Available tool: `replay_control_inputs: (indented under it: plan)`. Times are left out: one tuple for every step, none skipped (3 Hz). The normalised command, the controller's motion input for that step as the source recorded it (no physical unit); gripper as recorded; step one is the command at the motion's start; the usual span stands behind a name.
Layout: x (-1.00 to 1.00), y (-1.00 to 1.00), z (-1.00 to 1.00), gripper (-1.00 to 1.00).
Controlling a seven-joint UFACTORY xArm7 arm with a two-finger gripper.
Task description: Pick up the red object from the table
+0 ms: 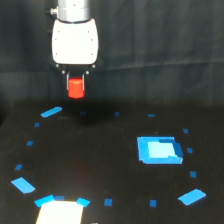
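Pincer (76,80) clenched on the red object (76,88), short dark fingers flanking its top under the white housing (75,42). Red object hangs off the table (100,165), clear gap between its base and the black surface, toward the upper part of the exterior view's left half. Looks upright, no obvious tilt, though the frame is soft and the finger contact itself is too blurred to read; only the top part of the cylinder seems to be between the fingers, most of it sticks out below. Judgement: lift stage, task close to done if the hold lasts. To do this step well: keep the squeeze steady, rise straight up with no sideways swing, go slow since the grip is shallow and a smooth stubby cylinder could slide out or rotate. Don't loosen until well above the table. Risk: a drop would send it rolling across the flat black top, maybe off the far edge. Rest of the scene: large bright blue rectangle (159,150) on the exterior view's right, well apart from the pincer; small blue tape marks scattered around, one slanted strip (51,111) just below and to the exterior view's left of the held object; a pale glaring patch (59,212) at the bottom edge, can't tell what it is. Nothing sits directly under the pincer.
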Motion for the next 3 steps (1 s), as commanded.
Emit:
replay_control_inputs:
  plan:
    - [0.49,-1.0,-0.26,-1.0]
    - [0.4,-1.0,-0.73,-0.82]
    - [0.35,-0.78,-0.84,-1.0]
